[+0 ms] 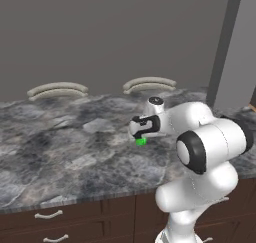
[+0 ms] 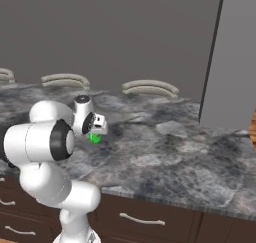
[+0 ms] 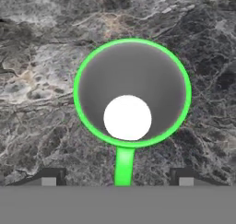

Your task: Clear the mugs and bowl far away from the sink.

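A bright green mug (image 3: 132,91) stands upright on the dark marbled counter (image 1: 75,152), seen from straight above in the hand view with a grey inside and a white bottom. Its handle (image 3: 123,165) points down between my gripper's (image 3: 117,179) two fingertips (image 3: 48,178), which stand wide apart and do not touch it. My gripper is open just above the mug (image 1: 141,141); from the right side the mug (image 2: 94,137) peeks out under the hand. The bowl and the sink are out of view.
Three curved beige chair backs (image 1: 57,90) (image 1: 149,84) rise behind the counter's far edge. A grey tall panel (image 2: 232,62) closes the right end. Dark wood drawers with pale handles (image 1: 48,215) run below the front edge.
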Robot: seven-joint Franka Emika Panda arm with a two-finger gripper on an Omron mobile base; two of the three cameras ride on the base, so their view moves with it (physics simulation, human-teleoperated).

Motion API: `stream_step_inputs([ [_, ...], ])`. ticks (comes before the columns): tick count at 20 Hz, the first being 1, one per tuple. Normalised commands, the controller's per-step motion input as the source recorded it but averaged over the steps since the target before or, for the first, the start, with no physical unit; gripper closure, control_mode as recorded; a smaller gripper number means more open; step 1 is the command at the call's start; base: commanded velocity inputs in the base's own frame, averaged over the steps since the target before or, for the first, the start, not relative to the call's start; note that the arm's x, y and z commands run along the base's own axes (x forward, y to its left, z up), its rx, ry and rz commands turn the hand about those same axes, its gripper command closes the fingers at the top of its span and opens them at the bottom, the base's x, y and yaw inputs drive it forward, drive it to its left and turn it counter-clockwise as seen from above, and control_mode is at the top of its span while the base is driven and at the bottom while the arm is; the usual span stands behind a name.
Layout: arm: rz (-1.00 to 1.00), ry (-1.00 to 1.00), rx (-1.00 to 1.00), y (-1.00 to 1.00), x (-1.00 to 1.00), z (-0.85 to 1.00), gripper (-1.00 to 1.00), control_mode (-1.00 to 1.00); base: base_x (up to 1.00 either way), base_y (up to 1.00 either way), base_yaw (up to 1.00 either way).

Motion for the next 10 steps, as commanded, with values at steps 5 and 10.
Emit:
stream_step_inputs([
  [5, 0.04, -0.01, 0.00, -0.01, -0.28, 0.86, -1.00, -1.00, 0.00, 0.00, 0.00],
  [10, -0.01, 0.08, 0.00, -0.03, -0.42, 1.00, -1.00, -1.00, 0.00, 0.00, 0.00],
])
